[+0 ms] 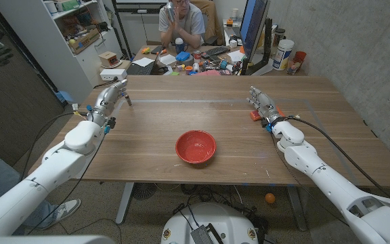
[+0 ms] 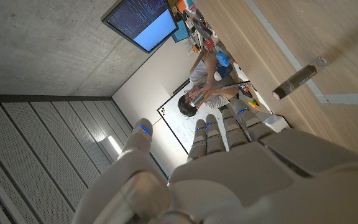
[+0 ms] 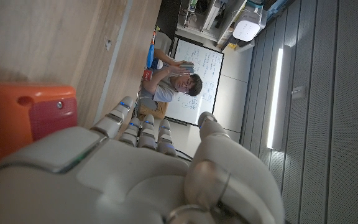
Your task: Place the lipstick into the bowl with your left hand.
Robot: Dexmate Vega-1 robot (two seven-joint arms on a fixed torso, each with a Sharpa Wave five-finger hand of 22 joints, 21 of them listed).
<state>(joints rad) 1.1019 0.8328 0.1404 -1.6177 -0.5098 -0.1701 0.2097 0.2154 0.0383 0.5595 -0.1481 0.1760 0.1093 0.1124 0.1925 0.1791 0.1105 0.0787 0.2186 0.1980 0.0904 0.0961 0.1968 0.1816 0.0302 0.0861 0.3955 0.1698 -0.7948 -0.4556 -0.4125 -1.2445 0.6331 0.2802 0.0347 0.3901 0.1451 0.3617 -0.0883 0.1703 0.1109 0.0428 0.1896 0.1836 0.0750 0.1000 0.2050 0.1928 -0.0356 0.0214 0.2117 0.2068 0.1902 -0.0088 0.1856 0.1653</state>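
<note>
Your left hand point(image 1: 111, 97) sits at the far left of the counter point(image 1: 202, 122), fingers extended and holding nothing. The lipstick point(image 1: 128, 102), a small dark tube, stands upright on the wood just beside those fingertips, on their right; in the left wrist view it stands apart from the fingers point(image 2: 229, 124), touching nothing, close to a pale tape line point(image 2: 347, 98).

Toward the middle, nearer you, stands the red bowl point(image 1: 196, 147). Its inside shows only glossy red, with nothing in it, and it is well apart from both hands and from the lipstick.

On the right, your right hand point(image 1: 261, 102) rests at the far right part of the counter, fingers stretched out and apart, gripping nothing. An orange block point(image 1: 255, 116) lies touching or just beside it; the right wrist view shows the block point(image 3: 27, 115) next to the back of the hand, with a red panel on its side.

Beyond the counter, a person point(image 1: 180, 24) sits at a cluttered desk.
</note>
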